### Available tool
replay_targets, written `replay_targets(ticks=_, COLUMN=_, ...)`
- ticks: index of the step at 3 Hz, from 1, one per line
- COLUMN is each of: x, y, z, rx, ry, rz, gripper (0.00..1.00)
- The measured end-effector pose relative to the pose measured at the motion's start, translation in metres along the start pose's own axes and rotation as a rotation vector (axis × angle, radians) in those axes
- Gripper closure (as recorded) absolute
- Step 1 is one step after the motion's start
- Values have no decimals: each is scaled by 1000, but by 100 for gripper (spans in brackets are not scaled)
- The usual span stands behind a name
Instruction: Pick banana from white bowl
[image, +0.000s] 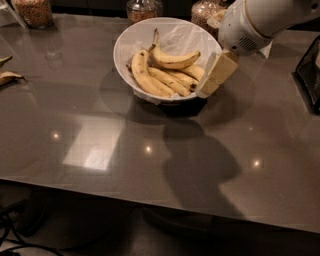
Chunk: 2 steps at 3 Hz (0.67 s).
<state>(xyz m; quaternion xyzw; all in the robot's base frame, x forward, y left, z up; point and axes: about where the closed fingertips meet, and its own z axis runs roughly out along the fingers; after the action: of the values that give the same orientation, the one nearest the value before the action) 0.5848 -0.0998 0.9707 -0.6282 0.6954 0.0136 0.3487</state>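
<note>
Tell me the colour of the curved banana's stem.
Brownish, on the yellow banana, in the camera view. The gripper is at the right rim of the white bowl.

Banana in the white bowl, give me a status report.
Tool at white bowl's rim, beside the bunch. Banana lies on top, not held. Nothing in the way.

Three glass jars (144, 9) of grains stood along the far edge of the grey table (100, 125). Banana peel scraps (7, 76) lay at its left edge, and a dark object (310, 80) sat at its right.

Arm (265, 20) in from upper rt, bulky white wrist (vent grille showing). Cream gripper (207, 87) hangs below wrist, angled down-left.
</note>
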Motion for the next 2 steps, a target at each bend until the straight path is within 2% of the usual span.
replay_targets(ticks=1, x=-22, y=-29, z=36, rx=48, ry=-5, rz=-66, gripper=0)
replay_targets(ticks=2, x=-22, y=-29, z=36, rx=48, ry=-6, rz=-66, gripper=0)
